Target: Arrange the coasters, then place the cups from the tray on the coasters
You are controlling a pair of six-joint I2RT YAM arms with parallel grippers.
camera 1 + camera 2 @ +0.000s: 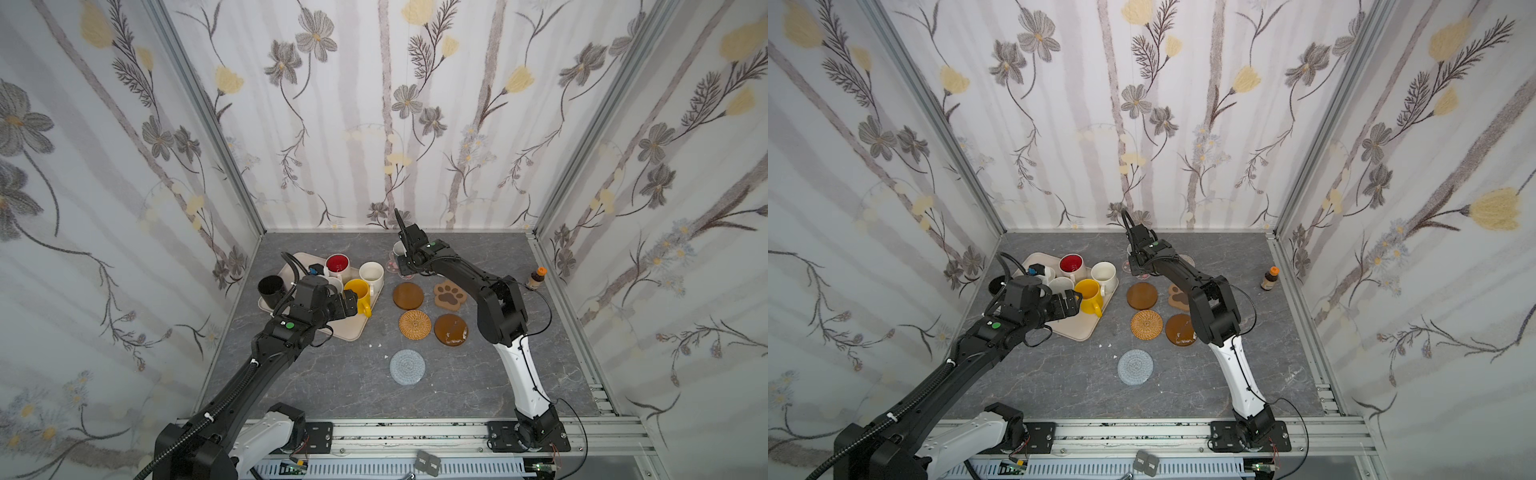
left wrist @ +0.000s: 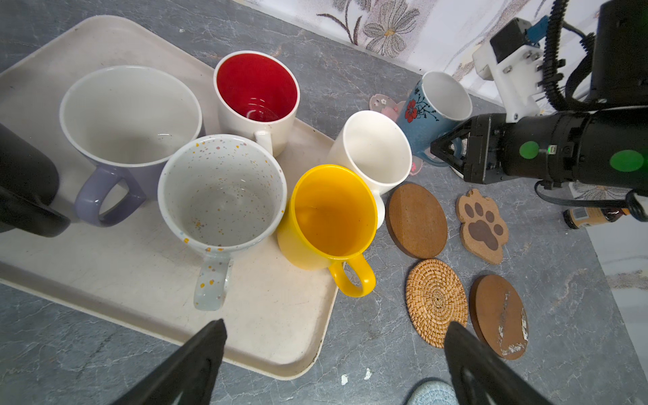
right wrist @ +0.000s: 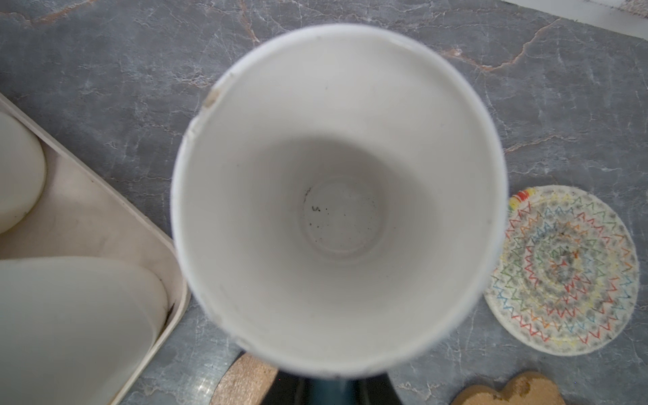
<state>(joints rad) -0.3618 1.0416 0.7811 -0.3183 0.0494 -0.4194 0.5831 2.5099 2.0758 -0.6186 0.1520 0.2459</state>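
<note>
Six cups (image 2: 329, 214) on the tray (image 2: 140, 277), left gripper (image 2: 336, 328) wide open; with your right gripper (image 2: 442, 149) pinching the light blue mug (image 2: 426, 121) by its handle, release only once it sits centred on the pink blossom coaster (image 2: 381, 105).

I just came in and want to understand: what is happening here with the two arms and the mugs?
The right end effector grips a blue mug by its handle at the pink coaster; whether the mug rests on it yet is unclear. The left end effector hangs open over the tray, near the yellow mug. The other mugs stand on the tray, and the other coasters lie bare.
</note>
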